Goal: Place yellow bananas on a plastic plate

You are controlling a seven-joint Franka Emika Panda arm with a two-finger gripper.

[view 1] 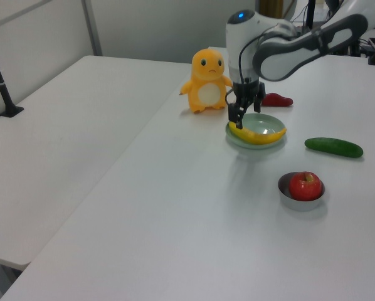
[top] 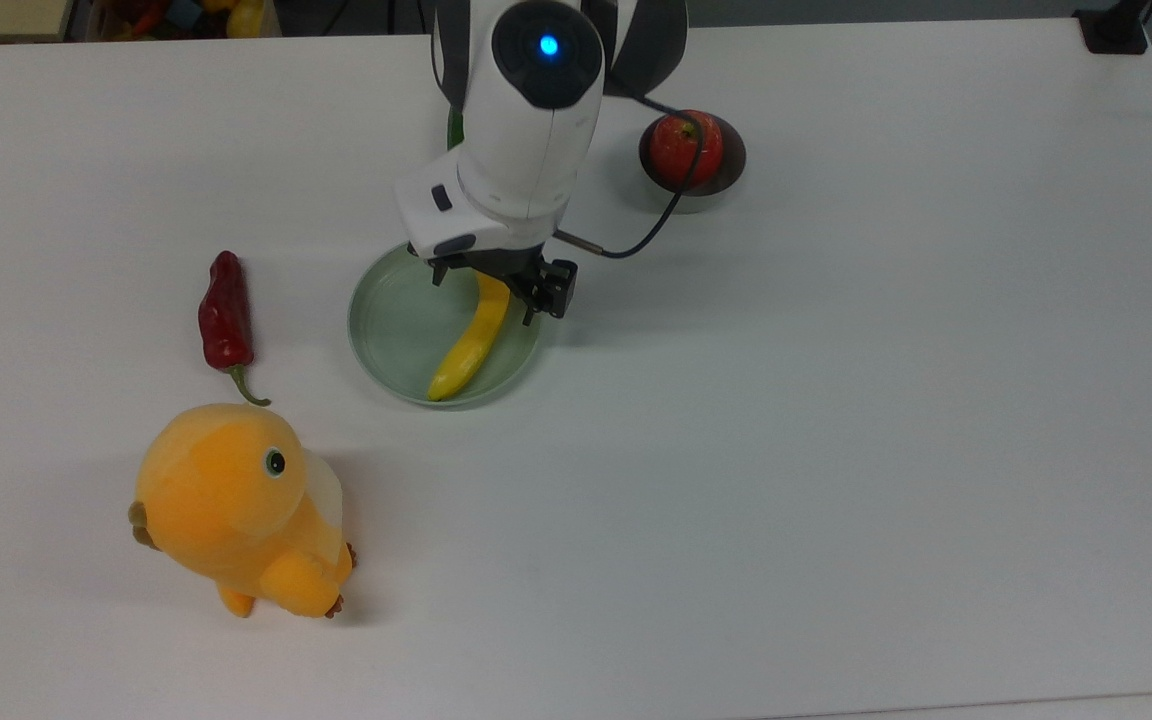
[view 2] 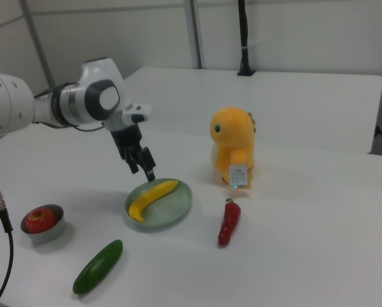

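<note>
The curved yellow banana (top: 468,340) lies flat inside the pale mint-green plate (top: 386,325).

I see even, bright overhead light on the white table (top: 836,450), with soft shadows under the arm (top: 526,130) and the plush toy (top: 236,505). The top view looks slightly grainy; the side views are softer, with no harsh glare.
</note>
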